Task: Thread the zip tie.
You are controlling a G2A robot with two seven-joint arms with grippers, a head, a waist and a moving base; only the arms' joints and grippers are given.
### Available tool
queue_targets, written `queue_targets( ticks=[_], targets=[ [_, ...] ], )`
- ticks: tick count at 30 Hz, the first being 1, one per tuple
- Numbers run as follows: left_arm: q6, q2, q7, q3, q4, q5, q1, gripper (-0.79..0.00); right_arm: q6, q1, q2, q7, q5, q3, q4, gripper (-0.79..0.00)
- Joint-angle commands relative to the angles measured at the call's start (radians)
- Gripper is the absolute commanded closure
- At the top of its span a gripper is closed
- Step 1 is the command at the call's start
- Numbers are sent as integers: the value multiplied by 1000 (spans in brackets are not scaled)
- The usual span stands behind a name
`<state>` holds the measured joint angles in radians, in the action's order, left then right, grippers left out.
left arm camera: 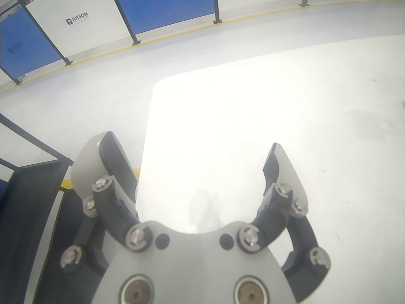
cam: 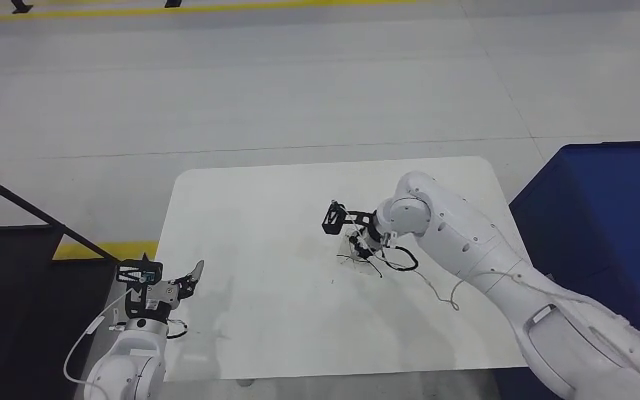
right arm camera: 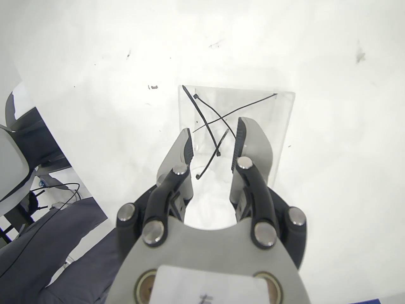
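Four thin black zip ties (right arm camera: 208,118) lie crossed in a clear shallow tray (right arm camera: 284,121) on the white table. My right gripper (right arm camera: 213,134) hovers part open well above them, with no tie between its fingers. In the top view the right gripper (cam: 360,243) and the zip ties (cam: 362,262) sit near the table's middle. My left gripper (left arm camera: 193,159) is open and empty over the table's near left corner; the top view shows the left gripper (cam: 190,277) there, far from the ties.
The white table (cam: 260,300) has rounded corners. A dark blue bin (cam: 590,220) stands off its right edge and a black frame (cam: 40,300) off its left. Cables (cam: 430,280) trail from the right arm onto the table.
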<state>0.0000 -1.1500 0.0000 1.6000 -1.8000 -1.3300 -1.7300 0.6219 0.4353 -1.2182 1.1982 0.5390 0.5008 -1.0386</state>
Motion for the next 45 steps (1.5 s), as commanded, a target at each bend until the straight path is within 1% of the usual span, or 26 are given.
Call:
queue_targets(
  ticks=[1,10,13,14,19,21,24,26,29,32,35,38,41,45],
  targets=[
    [0,0,0,0,0,0,0,-785,10,-12,-14,-10,-5,-16,35,-237],
    [0,0,0,0,0,0,0,-785,18,-48,-67,-28,-7,-67,155,-215],
    [0,0,0,0,0,0,0,-785,26,-54,-82,-35,-10,-78,181,-185],
    [0,0,0,0,0,0,0,-785,28,-57,-87,-37,-11,-81,189,-172],
    [0,0,0,0,0,0,0,-785,39,-65,-105,-39,-11,-93,220,-166],
    [0,0,0,0,0,0,0,-785,37,-68,-111,-37,-8,-98,229,-139],
    [0,0,0,0,0,0,0,-785,37,-70,-120,-37,-8,-104,241,-129],
    [0,0,0,0,0,0,0,-785,37,-74,-124,-37,-7,-106,248,-132],
    [0,0,0,0,0,0,0,-785,39,-77,-128,-39,-8,-108,256,-114],
    [0,0,0,0,0,0,0,-785,42,-79,-130,-42,-8,-110,262,-120],
    [0,0,0,0,0,0,0,-785,40,-79,-130,-40,-8,-110,263,-99],
    [0,0,0,0,0,0,0,-785,38,-80,-128,-38,-7,-111,260,-102],
    [0,0,0,0,0,0,0,-785,36,-81,-122,-36,-8,-109,255,-80],
    [0,0,0,0,0,0,0,-785,32,-78,-113,-32,-11,-104,241,-95]
  ],
)
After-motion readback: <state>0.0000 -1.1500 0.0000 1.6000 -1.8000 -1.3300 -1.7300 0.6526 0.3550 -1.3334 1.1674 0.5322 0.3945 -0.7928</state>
